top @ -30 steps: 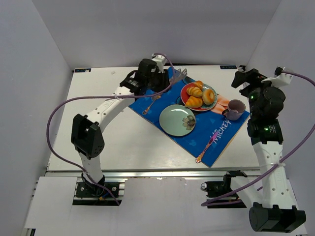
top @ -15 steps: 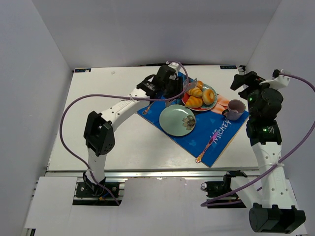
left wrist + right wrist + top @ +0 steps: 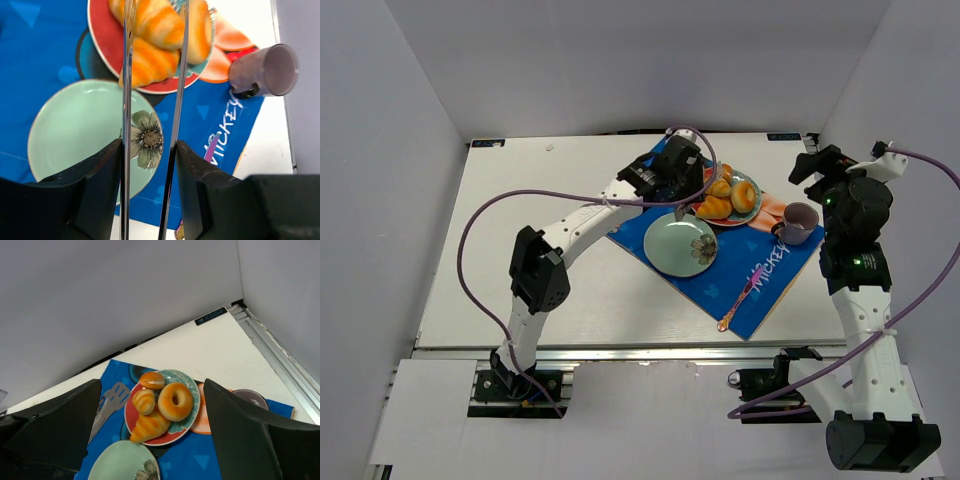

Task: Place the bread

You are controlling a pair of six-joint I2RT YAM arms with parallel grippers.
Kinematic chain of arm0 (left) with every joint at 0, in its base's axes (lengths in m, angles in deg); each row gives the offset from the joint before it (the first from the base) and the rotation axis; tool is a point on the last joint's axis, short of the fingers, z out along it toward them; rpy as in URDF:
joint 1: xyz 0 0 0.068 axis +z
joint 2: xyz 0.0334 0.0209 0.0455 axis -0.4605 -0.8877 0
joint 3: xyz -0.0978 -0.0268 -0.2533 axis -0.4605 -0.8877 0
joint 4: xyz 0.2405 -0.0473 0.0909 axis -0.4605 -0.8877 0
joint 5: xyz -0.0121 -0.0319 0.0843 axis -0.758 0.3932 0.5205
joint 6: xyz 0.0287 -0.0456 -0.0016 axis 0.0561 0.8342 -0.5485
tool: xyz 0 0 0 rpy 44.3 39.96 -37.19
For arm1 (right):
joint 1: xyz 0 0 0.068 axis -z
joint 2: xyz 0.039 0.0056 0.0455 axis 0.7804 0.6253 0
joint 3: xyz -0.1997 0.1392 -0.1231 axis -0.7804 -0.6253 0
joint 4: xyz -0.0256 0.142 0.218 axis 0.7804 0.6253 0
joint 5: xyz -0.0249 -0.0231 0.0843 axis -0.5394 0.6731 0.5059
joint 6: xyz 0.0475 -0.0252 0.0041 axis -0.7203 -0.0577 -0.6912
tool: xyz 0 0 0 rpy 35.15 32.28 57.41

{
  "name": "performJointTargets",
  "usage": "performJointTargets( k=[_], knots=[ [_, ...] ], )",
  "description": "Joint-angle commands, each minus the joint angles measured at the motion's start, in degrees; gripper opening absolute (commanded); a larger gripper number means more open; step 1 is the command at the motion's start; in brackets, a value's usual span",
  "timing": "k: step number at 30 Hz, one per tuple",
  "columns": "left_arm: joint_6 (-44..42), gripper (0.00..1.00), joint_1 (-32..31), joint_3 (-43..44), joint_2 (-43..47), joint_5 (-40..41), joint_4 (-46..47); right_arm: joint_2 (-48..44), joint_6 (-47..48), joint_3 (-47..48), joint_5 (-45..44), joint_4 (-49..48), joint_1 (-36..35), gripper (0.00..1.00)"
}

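The bread, a small ridged roll [image 3: 143,401], lies on the red plate [image 3: 131,415] between a round bun [image 3: 151,380], a doughnut [image 3: 175,401] and a longer croissant [image 3: 148,426]. My left gripper [image 3: 148,145] is part open, holding metal tongs [image 3: 126,100]. Its two blades reach over the plate and straddle the roll [image 3: 155,22] and the croissant [image 3: 147,62]; the tips are out of frame. From above, the left gripper [image 3: 688,180] hovers at the plate's left edge, beside the roll [image 3: 718,186]. My right gripper [image 3: 152,382] is open and empty, raised at the far right [image 3: 815,160].
A pale green flowered plate [image 3: 670,250] lies on the blue mat [image 3: 765,285] just in front of the red plate [image 3: 752,213]. A purple cup [image 3: 798,222] stands on the mat's orange print [image 3: 772,208]. A purple knife [image 3: 738,298] lies near the mat's front corner.
My left arm has swung right with the tongs, from the mat's far left corner to over the red plate's left edge. The right arm has not moved.
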Motion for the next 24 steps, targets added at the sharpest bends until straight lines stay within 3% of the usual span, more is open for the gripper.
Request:
performJointTargets(
  k=[1,9,24],
  knots=[
    [5.2,0.55,-0.9,2.0,0.3,3.0,-3.7,0.9,1.6,2.4,-3.2,1.3,0.0,0.89],
    [9.6,0.52,-3.5,9.2,-2.9,9.3,-9.8,-0.8,3.2,-0.5,-3.5,0.5,0.0,0.89],
    [13.7,0.52,-5.7,9.0,-2.4,12.5,-9.6,-0.4,3.3,-2.3,0.2,-0.5,0.1,0.89]
  ],
)
